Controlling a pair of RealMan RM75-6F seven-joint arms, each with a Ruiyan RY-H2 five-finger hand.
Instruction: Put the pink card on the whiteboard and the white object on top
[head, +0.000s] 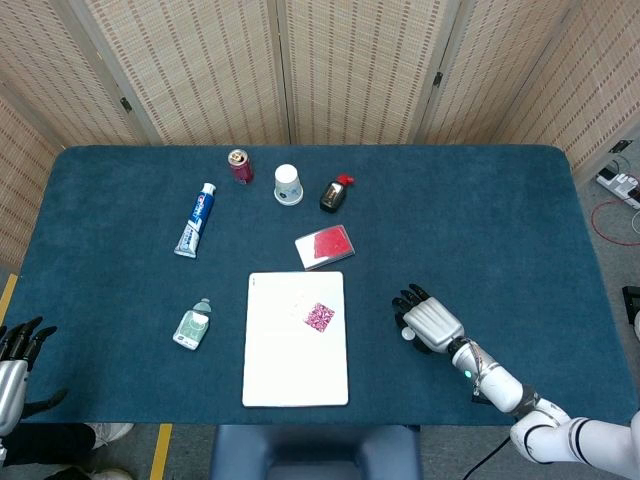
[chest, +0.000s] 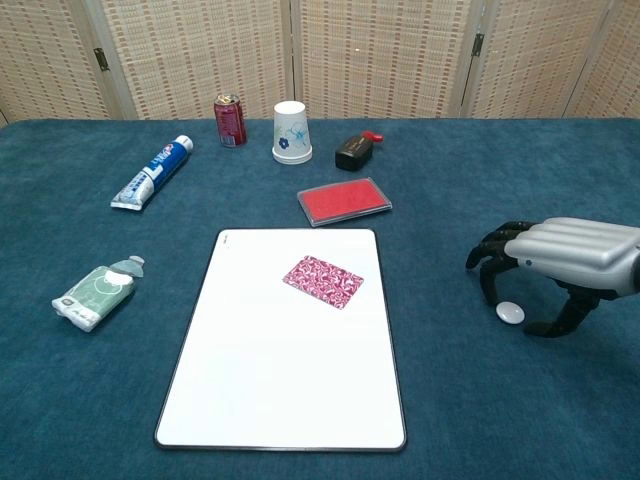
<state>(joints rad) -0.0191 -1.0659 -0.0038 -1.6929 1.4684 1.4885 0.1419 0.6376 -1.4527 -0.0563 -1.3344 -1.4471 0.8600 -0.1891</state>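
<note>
Card (chest: 322, 281): on whiteboard (chest: 260, 380), frame centre. My right hand (chest: 560, 262): fingers (chest: 487, 254) arched apart over white object (chest: 510, 312), gripping nothing.

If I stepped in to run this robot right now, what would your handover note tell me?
Left hand: idle at the table's near left edge, fingers apart, holding nothing.
Right hand: arched over the white object, fingers curled down around it; not lifted, and contact cannot be told.
Pink card: flat on the whiteboard, upper right part. That step is done.
Left to do: grasp the white object, carry it to the card, and set it on top.
</note>
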